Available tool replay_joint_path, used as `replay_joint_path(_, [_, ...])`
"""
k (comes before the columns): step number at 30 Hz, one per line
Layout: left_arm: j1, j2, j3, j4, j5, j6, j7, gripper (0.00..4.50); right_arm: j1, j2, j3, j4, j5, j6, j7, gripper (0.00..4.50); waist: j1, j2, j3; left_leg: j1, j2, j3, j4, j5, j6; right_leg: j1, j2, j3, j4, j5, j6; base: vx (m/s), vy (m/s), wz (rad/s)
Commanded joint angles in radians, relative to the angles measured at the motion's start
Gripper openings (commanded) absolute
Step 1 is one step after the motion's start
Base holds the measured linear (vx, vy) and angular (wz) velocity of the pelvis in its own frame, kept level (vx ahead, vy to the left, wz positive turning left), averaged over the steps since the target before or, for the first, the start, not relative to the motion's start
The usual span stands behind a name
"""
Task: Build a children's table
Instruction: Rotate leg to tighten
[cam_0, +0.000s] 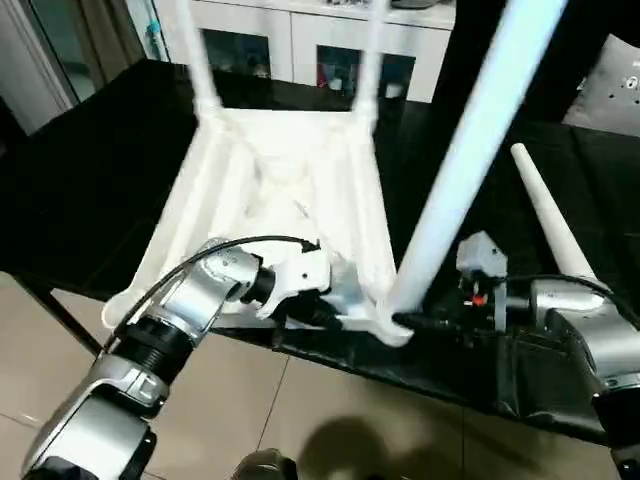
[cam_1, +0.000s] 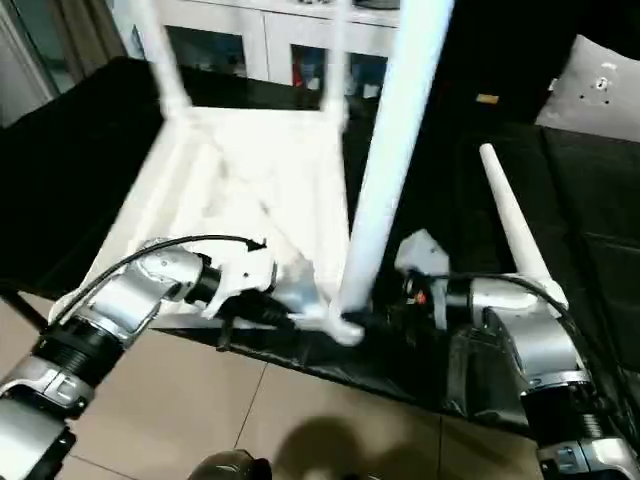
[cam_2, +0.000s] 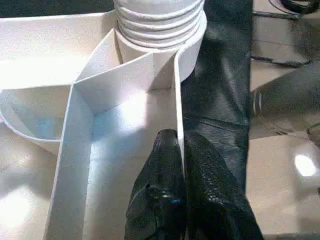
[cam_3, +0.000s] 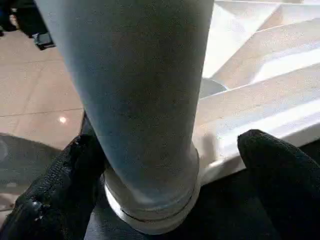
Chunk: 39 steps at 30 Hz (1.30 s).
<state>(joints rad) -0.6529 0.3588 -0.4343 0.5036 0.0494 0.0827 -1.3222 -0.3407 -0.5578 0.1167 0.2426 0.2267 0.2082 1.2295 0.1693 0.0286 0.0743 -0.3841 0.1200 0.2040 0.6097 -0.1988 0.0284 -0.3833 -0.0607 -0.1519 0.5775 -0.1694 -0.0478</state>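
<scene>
The white table top (cam_0: 290, 190) lies upside down on a black-covered surface (cam_0: 90, 190), ribbed underside up, its near edge at the surface's front edge. Two legs stand in its far corner sockets, one at the far left (cam_0: 200, 60) and one at the far right (cam_0: 368, 70). A third leg (cam_0: 470, 150) rises, tilted, from the near right corner socket (cam_0: 392, 325); its threaded base shows at the socket in the left wrist view. A fourth leg (cam_0: 548, 215) lies loose on the black surface, to the right of the table top and apart from it.

The left gripper (cam_2: 184, 155) is pinched on the thin rim wall of the table top, just beside that near right socket, one finger (cam_2: 162, 175) inside the wall and the other outside. The right gripper (cam_3: 165, 170) straddles the base of the tilted leg: its fingers are spread, the one (cam_3: 65, 180) touching the leg, the other (cam_3: 282, 170) standing clear of it over the table top's edge.
</scene>
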Motion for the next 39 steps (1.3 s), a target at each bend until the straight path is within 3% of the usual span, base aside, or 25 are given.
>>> replay_joint_path(1, [-0.038, -0.006, -0.021, -0.024, 0.000, -0.032, -0.051, 0.00, 0.013, -0.015, 0.006, -0.019, 0.005, 0.006, 0.018, 4.50, -0.008, -0.007, -0.073, 0.033, 0.163, -0.078, -0.081, -0.214, 0.022, 0.044, -0.168, 0.104, -0.072, -0.271, -0.137, 0.000, 0.000, 0.00])
replay_joint_path(2, [-0.040, -0.004, -0.021, -0.021, 0.002, -0.037, -0.055, 0.00, 0.017, -0.013, 0.008, -0.019, 0.005, 0.006, 0.021, 4.21, -0.007, -0.007, -0.074, 0.032, 0.163, -0.077, -0.080, -0.208, 0.022, 0.044, -0.170, 0.105, -0.072, -0.262, -0.140, 0.000, 0.000, 0.00])
replay_joint_path(4, [-0.042, -0.003, -0.023, -0.017, 0.001, -0.041, -0.057, 0.00, 0.017, -0.014, 0.011, -0.016, 0.010, 0.005, 0.024, 4.21, -0.007, -0.008, -0.074, 0.031, 0.162, -0.077, -0.080, -0.203, 0.026, 0.045, -0.169, 0.104, -0.071, -0.260, -0.141, 0.000, 0.000, 0.00])
replay_joint_path(7, [-0.048, -0.002, -0.026, -0.006, -0.004, -0.053, -0.062, 0.00, 0.019, -0.015, 0.022, -0.010, 0.015, -0.006, 0.036, 3.84, -0.008, -0.008, -0.073, 0.031, 0.161, -0.076, -0.079, -0.212, 0.026, 0.044, -0.169, 0.104, -0.075, -0.281, -0.135, 0.000, 0.000, 0.00])
replay_joint_path(11, [-0.050, -0.003, -0.025, 0.000, -0.003, -0.058, -0.067, 0.00, 0.020, -0.008, 0.028, -0.011, 0.010, -0.020, 0.041, 3.84, -0.007, -0.008, -0.073, 0.033, 0.163, -0.078, -0.081, -0.212, 0.022, 0.043, -0.168, 0.103, -0.075, -0.287, -0.132, 0.000, 0.000, 0.00])
replay_joint_path(17, [-0.049, -0.002, -0.025, 0.000, -0.002, -0.061, -0.065, 0.00, 0.023, 0.002, 0.033, -0.019, 0.017, -0.007, 0.041, 3.07, -0.008, -0.008, -0.072, 0.032, 0.163, -0.078, -0.081, -0.214, 0.022, 0.044, -0.170, 0.104, -0.073, -0.277, -0.138, 0.000, 0.000, 0.00])
replay_joint_path(23, [-0.046, -0.006, -0.019, 0.001, -0.006, -0.057, -0.056, 0.00, 0.036, 0.002, 0.040, -0.033, 0.033, 0.011, 0.047, 2.72, -0.007, -0.007, -0.072, 0.033, 0.164, -0.079, -0.082, -0.218, 0.017, 0.043, -0.169, 0.105, -0.074, -0.279, -0.138, 0.000, 0.000, 0.00])
replay_joint_path(27, [-0.025, -0.039, 0.011, -0.032, -0.033, 0.022, -0.001, 0.00, 0.064, 0.046, 0.023, -0.076, 0.065, 0.057, -0.010, 2.67, -0.007, -0.004, -0.070, 0.034, 0.168, -0.080, -0.085, -0.228, 0.012, 0.042, -0.170, 0.106, -0.075, -0.280, -0.139, 0.000, 0.000, 0.00])
replay_joint_path(29, [-0.016, -0.086, 0.041, -0.056, -0.046, 0.112, 0.086, 0.00, 0.059, 0.113, 0.002, -0.075, 0.053, 0.095, -0.136, 2.66, -0.011, -0.006, -0.069, 0.033, 0.169, -0.083, -0.087, -0.237, -0.001, 0.042, -0.171, 0.106, -0.073, -0.278, -0.147, 0.000, 0.000, 0.00])
replay_joint_path(31, [-0.015, -0.108, 0.052, -0.061, -0.048, 0.139, 0.124, 0.00, 0.053, 0.140, -0.003, -0.067, 0.037, 0.099, -0.192, 2.66, -0.022, -0.004, -0.065, 0.034, 0.166, -0.086, -0.089, -0.264, -0.026, 0.041, -0.175, 0.106, -0.077, -0.311, -0.153, 0.000, 0.000, 0.00])
replay_joint_path(33, [-0.018, -0.171, 0.083, -0.064, -0.052, 0.215, 0.231, 0.00, 0.030, 0.209, -0.021, -0.043, 0.013, 0.131, -0.322, 2.65, -0.037, -0.010, -0.061, 0.030, 0.155, -0.087, -0.085, -0.279, -0.035, 0.044, -0.182, 0.105, -0.093, -0.394, -0.134, 0.000, 0.000, 0.00])
replay_joint_path(36, [-0.022, -0.219, 0.096, -0.058, -0.041, 0.253, 0.310, 0.00, 0.018, 0.247, -0.021, -0.030, -0.012, 0.135, -0.395, 2.65, -0.064, -0.013, -0.062, 0.027, 0.151, -0.089, -0.082, -0.268, -0.021, 0.045, -0.174, 0.100, -0.099, -0.410, -0.112, 0.000, 0.000, 0.00])
replay_joint_path(39, [-0.043, -0.296, 0.123, -0.030, -0.019, 0.290, 0.452, 0.00, 0.003, 0.320, -0.035, -0.024, -0.045, 0.170, -0.540, 2.65, -0.074, -0.011, -0.066, 0.021, 0.147, -0.084, -0.079, -0.226, 0.007, 0.049, -0.172, 0.103, -0.093, -0.361, -0.117, 0.000, 0.000, 0.00])
